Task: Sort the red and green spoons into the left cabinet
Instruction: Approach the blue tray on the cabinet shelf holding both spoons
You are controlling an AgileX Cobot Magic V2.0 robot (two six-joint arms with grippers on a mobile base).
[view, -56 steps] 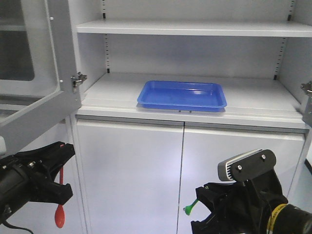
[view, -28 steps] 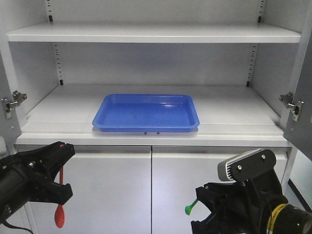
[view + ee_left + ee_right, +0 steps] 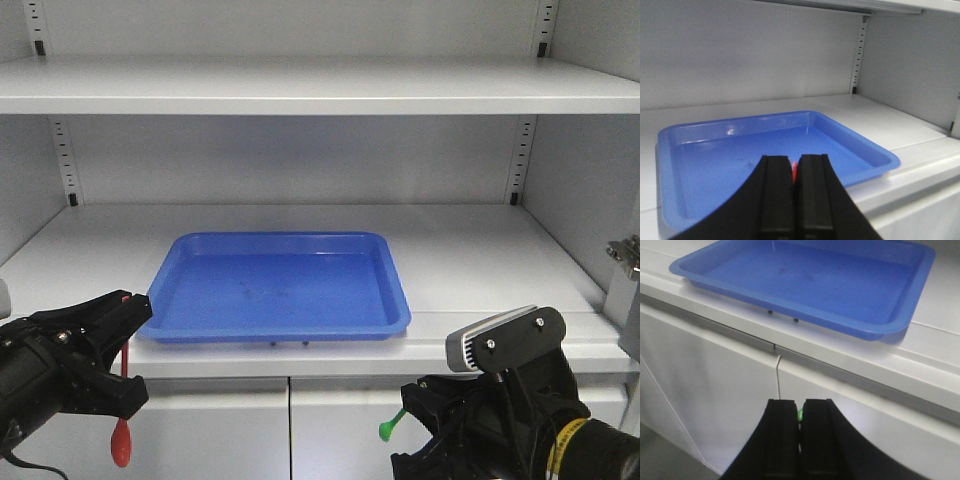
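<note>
- Spoons were both off any surface and carried, one per arm, low in front of the left cabinet [image 3: 300, 85] and below its open middle shelf [image 3: 480, 260].
- The left tool [image 3: 130, 350] was pressed together on the red spoon [image 3: 122, 445], pinching its thin handle. The spoon hung straight down, its oval bowl lowest, beneath the tool.
- The right tool [image 3: 405, 425] was likewise closed on the green spoon [image 3: 388, 428]. Only a short green end stuck out beside it, and which end that was could not be told.
- In each wrist view the two black fingers [image 3: 775, 200] stood almost touching, with just a sliver of red or green between them, so the grips were narrow.
- Judged by their look, the spoons would be very light and stiff enough to keep their shape, though a little springy. Their smooth plastic seemed likely to pivot or slide between flat pads.
- The red one, held high on the handle with its bowl dangling, seemed apt to swing. A hold nearer mid-handle would steady it.
- A blue tray [image 3: 275, 335] sat empty at the shelf's front edge, higher than both spoons. It looked the natural landing spot, though so light a spoon might bounce or skid if dropped from height.
</note>
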